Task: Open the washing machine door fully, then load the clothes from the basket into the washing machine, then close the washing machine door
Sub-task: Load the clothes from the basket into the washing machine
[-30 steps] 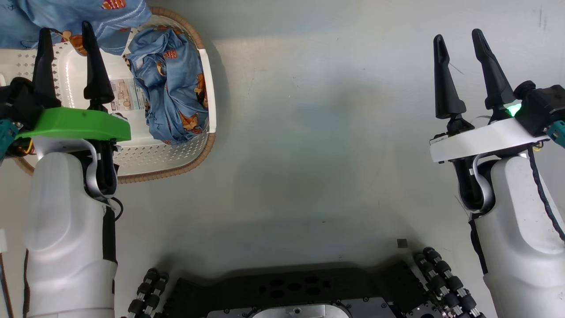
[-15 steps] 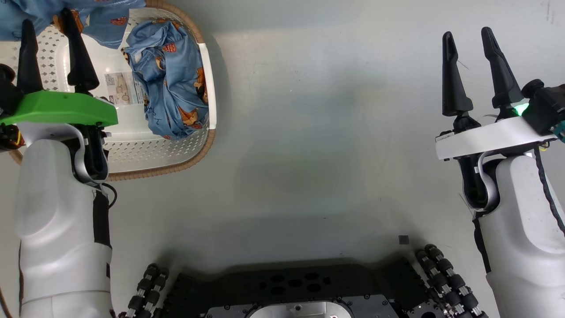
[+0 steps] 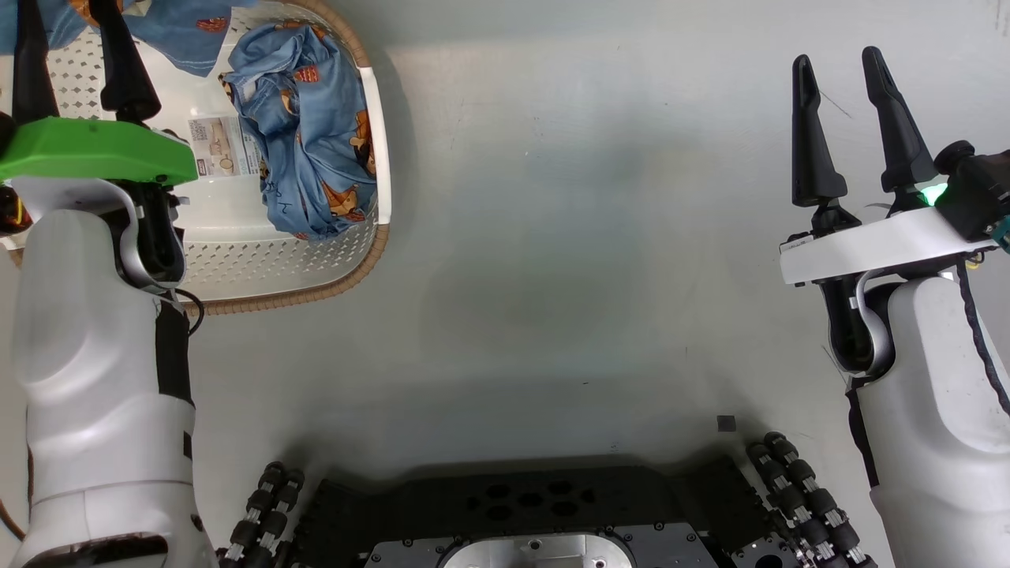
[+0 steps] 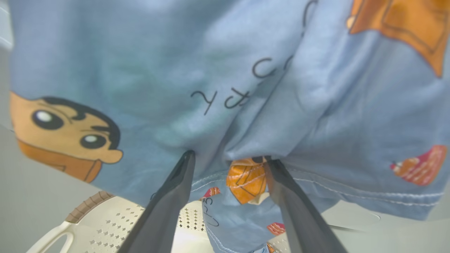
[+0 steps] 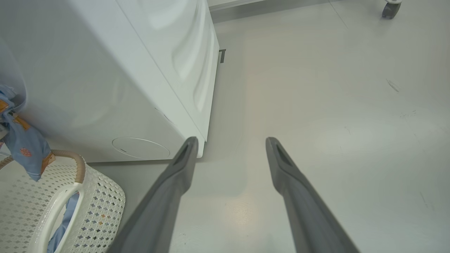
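The basket point(image 3: 377, 158) stands on the floor at the head view's upper left with bunched light blue clothes point(image 3: 308, 134) in its right half. Another blue garment point(image 4: 246, 70) hangs over the basket's far end. My left gripper point(image 4: 230, 158) has its fingers apart, tips pressed into this fabric, which puckers between them. In the head view my left gripper point(image 3: 67, 8) reaches over the basket into the garment point(image 3: 185, 35). My right gripper point(image 3: 838, 63) is open above bare floor. The washing machine point(image 5: 105, 70) shows its white side and round flap; its door is out of view.
My dark wheeled base point(image 3: 521, 513) fills the bottom of the head view. Grey floor lies between the basket and my right arm. A small dark square point(image 3: 726, 424) lies on the floor near the base. A caster wheel point(image 5: 390, 7) stands far off.
My left gripper has moved forward and to the left over the basket, into the hanging garment. The garment and basket have stayed about where they were. The right arm has barely shifted.
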